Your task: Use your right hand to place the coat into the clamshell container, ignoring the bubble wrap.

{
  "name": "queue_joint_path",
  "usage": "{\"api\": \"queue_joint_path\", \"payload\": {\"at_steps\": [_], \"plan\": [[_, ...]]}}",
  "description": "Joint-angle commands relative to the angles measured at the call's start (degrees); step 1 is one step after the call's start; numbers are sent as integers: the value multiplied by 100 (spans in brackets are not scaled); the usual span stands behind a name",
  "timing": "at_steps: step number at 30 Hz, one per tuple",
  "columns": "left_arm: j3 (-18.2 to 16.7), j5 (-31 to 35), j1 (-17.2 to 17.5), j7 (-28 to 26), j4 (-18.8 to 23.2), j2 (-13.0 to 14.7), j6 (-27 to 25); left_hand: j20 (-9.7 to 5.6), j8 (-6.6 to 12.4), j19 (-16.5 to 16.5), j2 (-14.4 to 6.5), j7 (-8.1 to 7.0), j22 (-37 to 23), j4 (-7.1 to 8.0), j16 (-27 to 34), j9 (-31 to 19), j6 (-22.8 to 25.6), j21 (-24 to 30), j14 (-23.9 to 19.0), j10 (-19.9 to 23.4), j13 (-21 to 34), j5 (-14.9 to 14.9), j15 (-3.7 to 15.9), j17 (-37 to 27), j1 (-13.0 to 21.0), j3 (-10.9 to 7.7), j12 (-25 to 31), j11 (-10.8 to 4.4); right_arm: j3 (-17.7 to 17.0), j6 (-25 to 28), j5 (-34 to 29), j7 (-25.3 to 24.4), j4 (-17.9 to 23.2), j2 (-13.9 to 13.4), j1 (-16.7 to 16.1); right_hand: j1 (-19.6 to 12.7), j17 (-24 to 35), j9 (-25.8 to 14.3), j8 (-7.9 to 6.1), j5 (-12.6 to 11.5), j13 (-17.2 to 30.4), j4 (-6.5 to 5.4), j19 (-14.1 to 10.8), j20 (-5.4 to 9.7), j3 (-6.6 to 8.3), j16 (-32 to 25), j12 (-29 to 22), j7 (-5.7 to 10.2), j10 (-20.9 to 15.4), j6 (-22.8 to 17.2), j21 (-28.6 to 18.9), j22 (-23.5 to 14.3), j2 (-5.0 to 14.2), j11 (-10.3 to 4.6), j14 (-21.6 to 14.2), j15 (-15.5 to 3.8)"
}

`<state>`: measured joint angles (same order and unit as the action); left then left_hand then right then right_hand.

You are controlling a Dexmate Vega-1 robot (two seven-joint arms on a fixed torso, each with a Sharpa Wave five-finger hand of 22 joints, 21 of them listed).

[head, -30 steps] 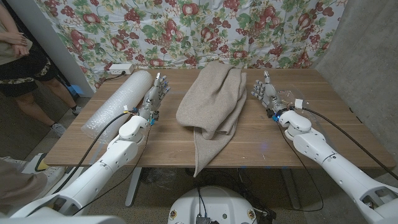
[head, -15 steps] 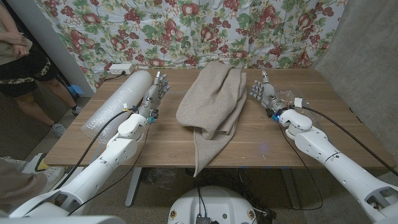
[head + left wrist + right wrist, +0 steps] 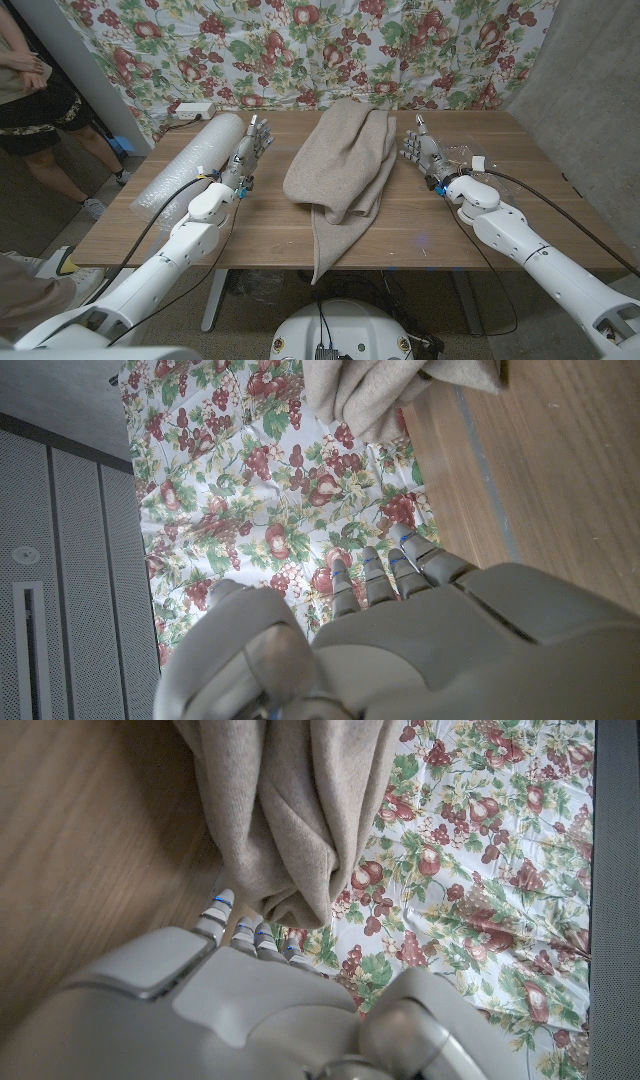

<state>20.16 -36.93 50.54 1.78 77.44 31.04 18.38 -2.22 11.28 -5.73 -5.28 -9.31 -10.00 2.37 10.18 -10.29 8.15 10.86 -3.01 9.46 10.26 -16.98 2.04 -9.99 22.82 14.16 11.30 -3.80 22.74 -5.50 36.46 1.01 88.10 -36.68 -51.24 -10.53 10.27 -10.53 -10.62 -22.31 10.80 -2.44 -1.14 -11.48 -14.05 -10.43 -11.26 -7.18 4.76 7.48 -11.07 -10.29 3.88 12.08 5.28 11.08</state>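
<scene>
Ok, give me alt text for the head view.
A beige coat lies crumpled mid-table, one end hanging over the near edge. The right hand hovers open just beside it; the left hand waits, open, by a bubble wrap roll.

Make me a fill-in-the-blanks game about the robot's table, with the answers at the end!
1. The beige coat lies between the robot's two ____.
2. The roll of bubble wrap lies beside the robot's ____ hand.
3. One end of the coat hangs over the table's ____ edge.
4. The right hand holds ____.

Answers: hands; left; front; nothing
</scene>
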Motion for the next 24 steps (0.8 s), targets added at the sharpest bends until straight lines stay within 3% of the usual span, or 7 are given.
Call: {"api": "queue_joint_path", "payload": {"at_steps": [1, 6, 24], "plan": [[-21, -6, 68, -47, 30, -10, 35, -249, -7, -4, -1, -3, -20, -20, 38, -28, 33, 31, 33, 39, 31, -32, 307, -21, 44, 15, 24, 8, 35, 390, -104, -402, 361, -88, -111, -104, 16, -27, -43, -7, 16, 47, -52, -77, -24, -64, -54, -461, -14, 51, -71, -13, -12, 38, -92, 33], [-16, 3, 74, -53, 22, -20, 52, -255, -2, -2, -4, -3, -20, -23, 35, -28, 48, 31, 41, 35, 31, -32, 309, -21, 47, 13, 22, 6, 69, 477, -236, -633, 438, -74, -134, -302, 16, -27, -76, -36, 17, 164, -347, -84, 9, -74, -88, -461, -80, 18, -124, -15, -6, 40, -290, 46], [-12, 38, 84, -147, 13, -66, 74, -268, -1, 4, -18, 2, -20, -32, 34, -28, 65, 31, 55, 39, 31, -30, 309, -20, 61, 3, 22, 10, 163, 710, -240, -670, 435, -20, -32, -351, 20, -27, -66, -42, 18, 222, -399, -87, -39, -41, -88, -474, -104, -12, -65, -13, -69, 44, -339, 95]]}}
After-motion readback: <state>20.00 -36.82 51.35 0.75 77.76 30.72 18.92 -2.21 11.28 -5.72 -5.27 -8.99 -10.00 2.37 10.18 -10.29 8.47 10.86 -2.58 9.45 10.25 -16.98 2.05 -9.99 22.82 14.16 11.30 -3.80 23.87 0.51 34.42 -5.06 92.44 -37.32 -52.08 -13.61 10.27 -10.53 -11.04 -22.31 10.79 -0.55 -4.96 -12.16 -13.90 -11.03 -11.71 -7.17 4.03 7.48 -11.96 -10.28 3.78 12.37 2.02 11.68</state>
